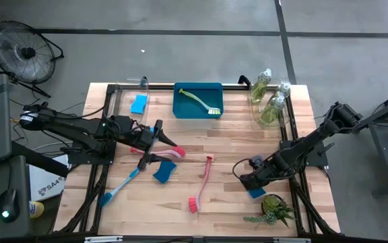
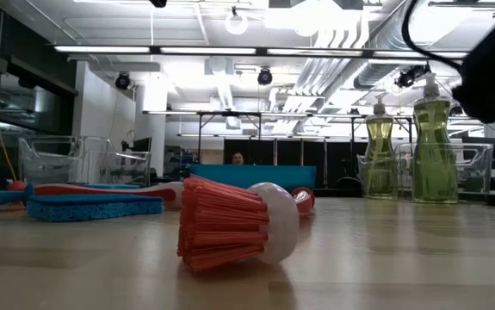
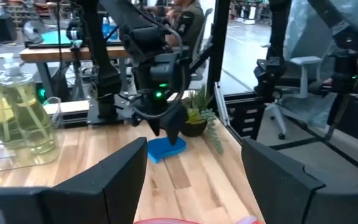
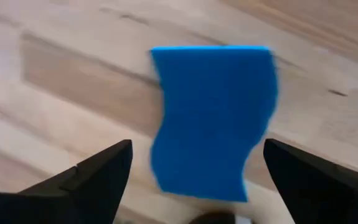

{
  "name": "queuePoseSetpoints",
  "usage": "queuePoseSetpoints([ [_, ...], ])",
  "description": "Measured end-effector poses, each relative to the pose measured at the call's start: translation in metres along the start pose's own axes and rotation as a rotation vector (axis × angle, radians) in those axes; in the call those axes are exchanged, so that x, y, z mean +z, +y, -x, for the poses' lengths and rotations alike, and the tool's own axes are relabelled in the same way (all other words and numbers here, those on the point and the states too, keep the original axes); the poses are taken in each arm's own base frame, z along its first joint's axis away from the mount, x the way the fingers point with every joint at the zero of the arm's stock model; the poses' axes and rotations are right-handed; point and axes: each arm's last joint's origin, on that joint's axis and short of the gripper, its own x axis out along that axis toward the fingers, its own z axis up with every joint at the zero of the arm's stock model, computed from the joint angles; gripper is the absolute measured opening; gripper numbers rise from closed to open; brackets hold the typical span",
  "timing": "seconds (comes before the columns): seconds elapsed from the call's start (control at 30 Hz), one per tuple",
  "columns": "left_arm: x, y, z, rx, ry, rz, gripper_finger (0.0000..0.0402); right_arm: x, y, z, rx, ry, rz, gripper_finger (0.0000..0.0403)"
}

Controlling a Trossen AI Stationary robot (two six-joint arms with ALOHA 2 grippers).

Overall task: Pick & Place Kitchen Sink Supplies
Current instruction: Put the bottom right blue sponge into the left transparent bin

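Hovering over the sponge (image 4: 213, 118) near the table's right front edge, the right hand (image 4: 191, 171) is seen spread wide; fingers should be lowered evenly astride it, then pressed together gently.

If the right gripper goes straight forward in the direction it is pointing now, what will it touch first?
Most likely the flat blue wavy-edged sponge on the wooden table. The right gripper has its fingers open, one on each side of the sponge, and nothing else lies between. How far above it the gripper is cannot be judged.
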Motion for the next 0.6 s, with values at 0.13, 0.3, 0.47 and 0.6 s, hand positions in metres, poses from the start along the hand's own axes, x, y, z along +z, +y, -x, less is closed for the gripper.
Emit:
queuePoseSetpoints([
  [0.13, 0.000, -0.001, 0.000, -0.022, 0.002, 0.000, 0.0254, 0.002, -0.007, -0.006, -0.022, -0.006, -0.037, 0.0362],
  [0.3, -0.001, -0.001, 0.000, -0.028, 0.011, 0.002, 0.0254, 0.002, -0.006, -0.008, -0.025, -0.012, -0.010, 0.0358],
  [0.47, -0.002, -0.001, 0.000, -0.044, 0.016, 0.004, 0.0254, 0.003, -0.004, -0.023, -0.069, -0.018, -0.007, 0.0360],
  [0.6, -0.001, -0.001, 0.000, -0.044, 0.016, 0.007, 0.0254, 0.003, 0.000, -0.034, -0.096, -0.014, -0.018, 0.0359],
])
